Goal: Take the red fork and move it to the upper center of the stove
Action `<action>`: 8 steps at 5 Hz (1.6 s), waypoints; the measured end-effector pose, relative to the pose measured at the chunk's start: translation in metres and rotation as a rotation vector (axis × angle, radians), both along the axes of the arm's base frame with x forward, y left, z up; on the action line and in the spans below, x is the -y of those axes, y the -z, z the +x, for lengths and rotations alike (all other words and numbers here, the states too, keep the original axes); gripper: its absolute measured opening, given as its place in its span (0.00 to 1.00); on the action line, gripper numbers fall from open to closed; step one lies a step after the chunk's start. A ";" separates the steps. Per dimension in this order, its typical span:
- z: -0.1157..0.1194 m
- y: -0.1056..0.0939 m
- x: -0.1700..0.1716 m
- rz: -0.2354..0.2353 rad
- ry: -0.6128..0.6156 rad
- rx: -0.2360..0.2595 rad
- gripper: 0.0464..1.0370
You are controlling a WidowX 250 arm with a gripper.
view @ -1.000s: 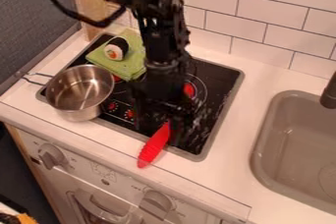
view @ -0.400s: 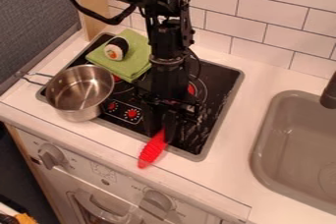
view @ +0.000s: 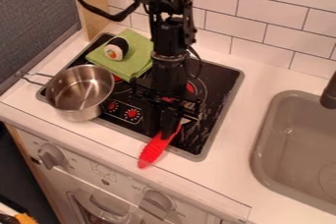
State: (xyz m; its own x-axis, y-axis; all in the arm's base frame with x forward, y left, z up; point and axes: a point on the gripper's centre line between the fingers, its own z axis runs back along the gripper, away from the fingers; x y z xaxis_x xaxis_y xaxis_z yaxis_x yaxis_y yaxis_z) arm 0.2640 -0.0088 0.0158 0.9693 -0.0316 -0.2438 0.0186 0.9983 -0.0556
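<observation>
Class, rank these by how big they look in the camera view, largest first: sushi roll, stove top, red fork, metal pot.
1. Stove top
2. Metal pot
3. Red fork, partly hidden
4. Sushi roll

red fork (view: 155,150) — ribbed handle, pale metallic upper end — slants from just under the gripper (view: 162,130) toward the viewer and left, across the stove's near rim. black glossy stove (view: 222,83), grey-rimmed, red-marked, lies flat beneath and around the gripper.
</observation>
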 end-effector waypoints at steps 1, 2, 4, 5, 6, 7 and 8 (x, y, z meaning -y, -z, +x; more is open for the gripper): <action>0.006 0.002 0.011 0.066 0.014 -0.043 0.76; 0.012 0.005 0.016 0.085 0.004 -0.088 0.97; 0.011 0.006 0.014 0.103 -0.017 -0.135 0.64; 0.007 0.008 0.007 0.082 -0.014 -0.146 0.34; 0.005 0.007 0.004 0.091 0.012 -0.162 0.35; 0.005 0.002 -0.001 0.102 0.088 -0.201 0.65; 0.006 0.006 0.002 0.105 0.159 -0.265 0.92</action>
